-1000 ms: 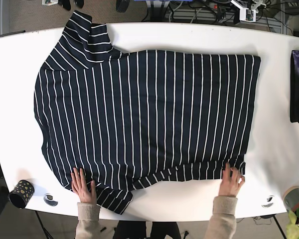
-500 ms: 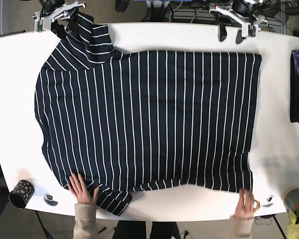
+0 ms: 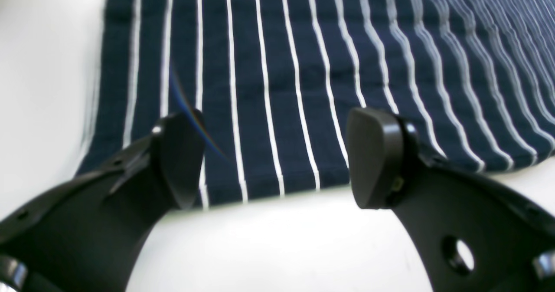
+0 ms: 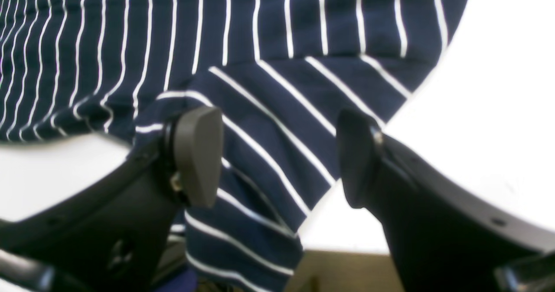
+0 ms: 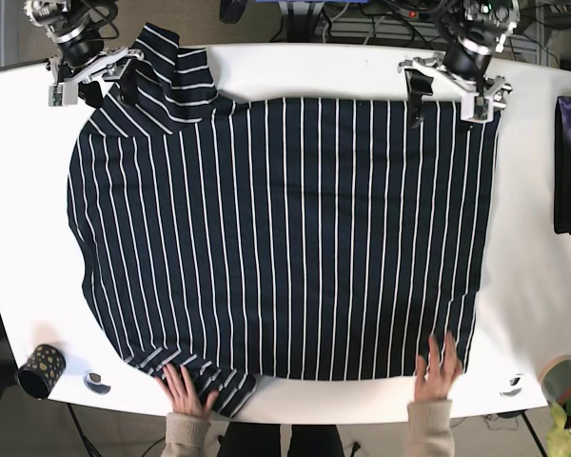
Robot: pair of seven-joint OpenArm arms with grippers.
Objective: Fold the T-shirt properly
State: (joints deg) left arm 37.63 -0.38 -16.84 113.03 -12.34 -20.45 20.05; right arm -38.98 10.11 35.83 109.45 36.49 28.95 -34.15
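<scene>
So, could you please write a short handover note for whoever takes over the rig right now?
Left pincer: open, over the far hem corner of the T-shirt, gripping nothing.
Right pincer: open, straddling the far sleeve, not closed on it.
The shirt lies spread flat on the white table. A person's two hands rest on its near edge.
Done: shirt laid out, pincers positioned.
Left: grasp the far edge and make every fold; none shows yet.
</scene>
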